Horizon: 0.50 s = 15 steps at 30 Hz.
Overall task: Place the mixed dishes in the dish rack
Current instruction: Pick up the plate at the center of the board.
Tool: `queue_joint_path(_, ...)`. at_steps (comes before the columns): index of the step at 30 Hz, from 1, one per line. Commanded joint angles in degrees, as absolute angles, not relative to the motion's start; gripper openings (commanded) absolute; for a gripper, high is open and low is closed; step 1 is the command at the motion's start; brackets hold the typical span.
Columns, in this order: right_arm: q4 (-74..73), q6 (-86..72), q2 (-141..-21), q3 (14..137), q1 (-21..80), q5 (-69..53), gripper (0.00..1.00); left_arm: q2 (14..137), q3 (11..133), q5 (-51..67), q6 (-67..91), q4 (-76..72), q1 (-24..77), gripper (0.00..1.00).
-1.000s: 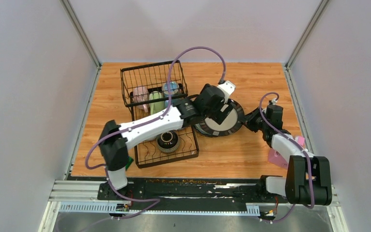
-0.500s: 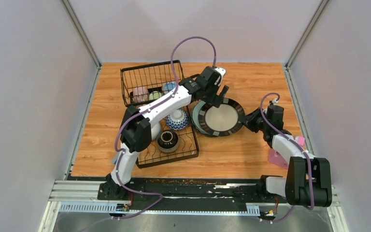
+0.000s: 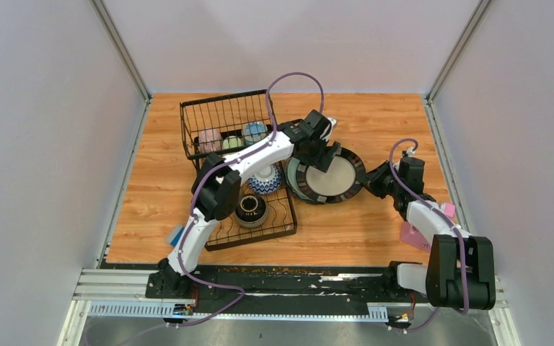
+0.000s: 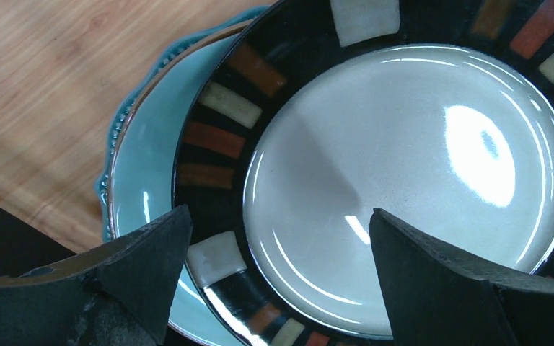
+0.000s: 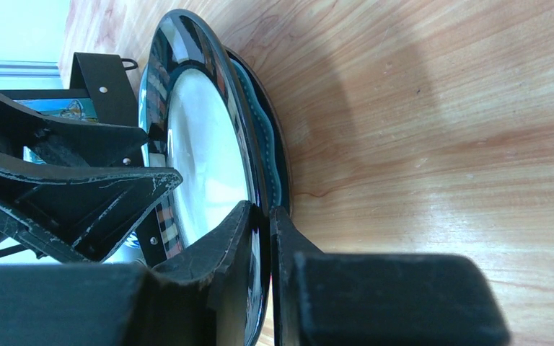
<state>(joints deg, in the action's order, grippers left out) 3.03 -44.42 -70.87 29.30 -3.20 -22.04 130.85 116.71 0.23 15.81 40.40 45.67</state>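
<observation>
A black-rimmed cream plate (image 3: 330,178) lies on a teal plate (image 3: 292,182) on the wood, just right of the black wire dish rack (image 3: 223,101). My right gripper (image 3: 370,180) is shut on the black-rimmed plate's right rim; in the right wrist view the gripper (image 5: 262,209) pinches that rim (image 5: 202,144) above the teal plate (image 5: 263,137). My left gripper (image 3: 322,155) hangs open over the plate's far left part. In the left wrist view the gripper (image 4: 278,216) spans the plate's black left rim, with the teal plate (image 4: 144,166) beside it.
The rack's basket holds a pink mug (image 3: 209,137), a green mug (image 3: 232,142) and a blue mug (image 3: 254,131). Its low tray holds a blue patterned bowl (image 3: 265,179) and a dark bowl (image 3: 250,209). A pink container (image 3: 412,234) lies behind my right arm.
My left arm sank as it swung toward the plate's far side, then came down over its far left part, jaws still open. The right gripper and the plates stayed put.
</observation>
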Motion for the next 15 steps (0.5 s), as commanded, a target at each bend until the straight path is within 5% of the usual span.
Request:
queue_joint_path(1, 2.29, -43.57, -69.65, 29.88, -3.52, -22.39, 0.11, 130.76, 117.14, 0.89, 17.69, 40.52, 45.25, 1.0)
queue_joint_path(15, 2.46, -43.59, -70.06, 29.89, -3.52, -22.45, 0.12, 127.18, 115.45, -5.47, 14.36, 39.36, 45.31, 1.0)
